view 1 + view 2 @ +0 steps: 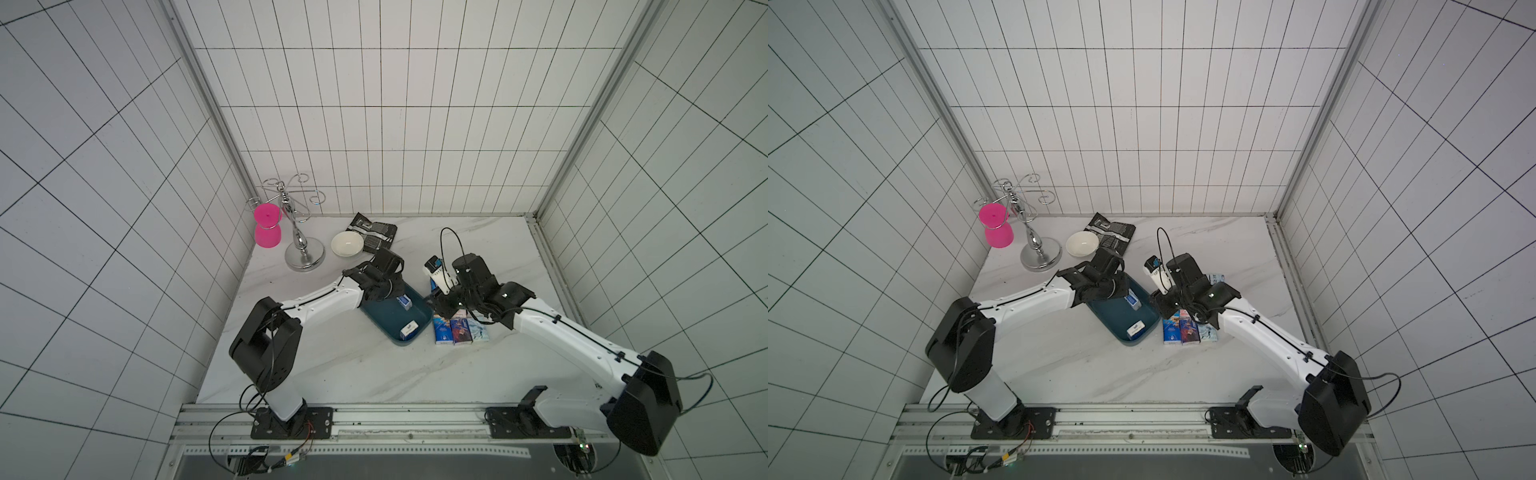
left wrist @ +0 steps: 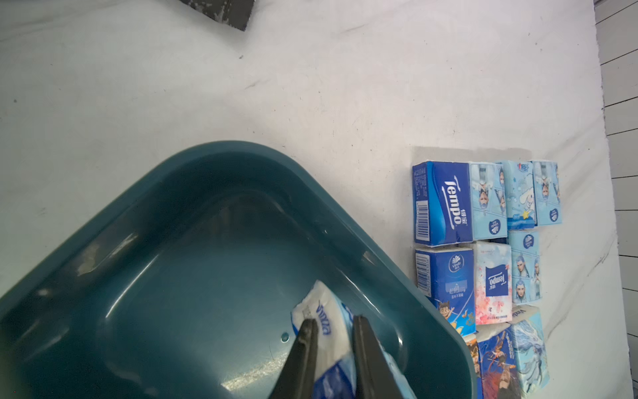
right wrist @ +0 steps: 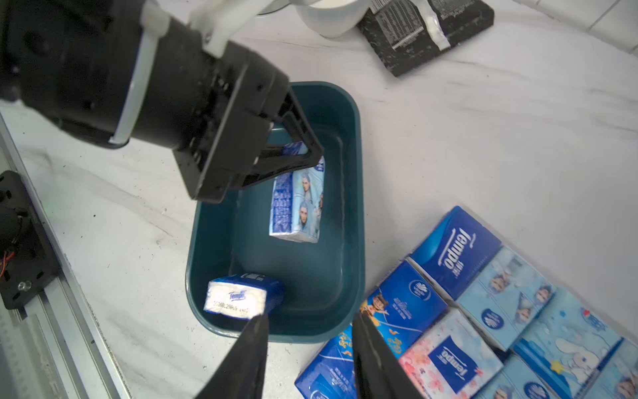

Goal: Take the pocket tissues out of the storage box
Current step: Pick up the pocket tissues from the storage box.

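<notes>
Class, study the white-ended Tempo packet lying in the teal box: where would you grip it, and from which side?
Probably from straight above: the storage box walls block a sideways approach. Pinch the Tempo packet across its shorter width at mid-length; it lies on the floor by a corner, its top uncovered.

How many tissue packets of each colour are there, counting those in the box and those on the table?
Dark blue packets: 5
Light blue packets: 6
Pink-and-white packet: 1
Total: 12. 2 are in the box, one of them light blue and held by the left gripper. The other 10 are on the table.
</notes>
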Controlling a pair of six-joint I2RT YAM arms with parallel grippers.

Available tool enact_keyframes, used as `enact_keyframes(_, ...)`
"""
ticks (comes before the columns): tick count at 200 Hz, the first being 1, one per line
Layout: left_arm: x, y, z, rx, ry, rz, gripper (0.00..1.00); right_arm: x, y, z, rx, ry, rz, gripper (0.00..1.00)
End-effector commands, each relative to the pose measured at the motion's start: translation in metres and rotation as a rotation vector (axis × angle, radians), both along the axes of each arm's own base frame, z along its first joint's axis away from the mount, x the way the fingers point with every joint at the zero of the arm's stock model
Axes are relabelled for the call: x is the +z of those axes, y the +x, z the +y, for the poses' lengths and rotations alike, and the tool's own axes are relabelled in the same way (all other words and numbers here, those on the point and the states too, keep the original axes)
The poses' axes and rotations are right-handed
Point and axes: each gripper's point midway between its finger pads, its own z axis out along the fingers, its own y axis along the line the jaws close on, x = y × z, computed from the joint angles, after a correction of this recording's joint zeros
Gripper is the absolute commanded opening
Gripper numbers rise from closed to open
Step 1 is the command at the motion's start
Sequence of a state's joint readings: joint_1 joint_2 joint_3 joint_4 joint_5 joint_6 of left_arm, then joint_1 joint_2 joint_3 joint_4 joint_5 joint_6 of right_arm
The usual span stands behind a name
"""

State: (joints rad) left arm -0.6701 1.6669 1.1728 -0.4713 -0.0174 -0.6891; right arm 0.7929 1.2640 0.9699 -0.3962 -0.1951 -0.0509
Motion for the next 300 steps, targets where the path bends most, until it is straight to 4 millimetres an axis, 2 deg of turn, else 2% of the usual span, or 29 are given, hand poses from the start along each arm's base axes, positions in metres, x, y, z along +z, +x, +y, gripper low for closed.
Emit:
enact_keyframes(1, 0.029, 0.006, 0.003, 0.017, -0.032, -0.036, 0.06, 0.006, 0.001, 0.010, 0.035, 0.016, -0.129, 0.45)
enact_keyframes(61, 0.050, -0.003, -0.002, -0.001, -0.108, -0.037, 0.07, -0.001, -0.006, 0.038, 0.087, 0.023, -0.226, 0.46)
enact_keyframes(135, 0.064, -0.009, -0.001, -0.013, -0.141, -0.053, 0.07, -0.013, 0.004, 0.061, 0.098, -0.010, -0.241, 0.48)
enact_keyframes(193, 0.065, -0.015, -0.004, -0.039, -0.156, -0.043, 0.07, -0.011, 0.013, 0.067, 0.074, -0.004, -0.257, 0.47)
enact_keyframes(214, 0.063, -0.018, -0.001, -0.038, -0.149, -0.043, 0.07, -0.009, 0.020, 0.063, 0.038, -0.025, -0.280, 0.47)
enact_keyframes(240, 0.060, -0.019, 0.002, -0.036, -0.138, -0.043, 0.07, -0.001, 0.019, 0.065, 0.055, -0.011, -0.294, 0.48)
enact_keyframes(273, 0.065, -0.025, -0.005, -0.067, -0.187, -0.029, 0.07, -0.008, 0.018, 0.072, 0.080, -0.014, -0.276, 0.47)
enact_keyframes(284, 0.067, -0.027, -0.006, -0.077, -0.197, -0.027, 0.07, -0.009, 0.018, 0.073, 0.079, -0.009, -0.275, 0.46)
enact_keyframes(300, 0.069, -0.029, -0.008, -0.087, -0.212, -0.023, 0.07, -0.007, 0.019, 0.072, 0.071, 0.004, -0.277, 0.38)
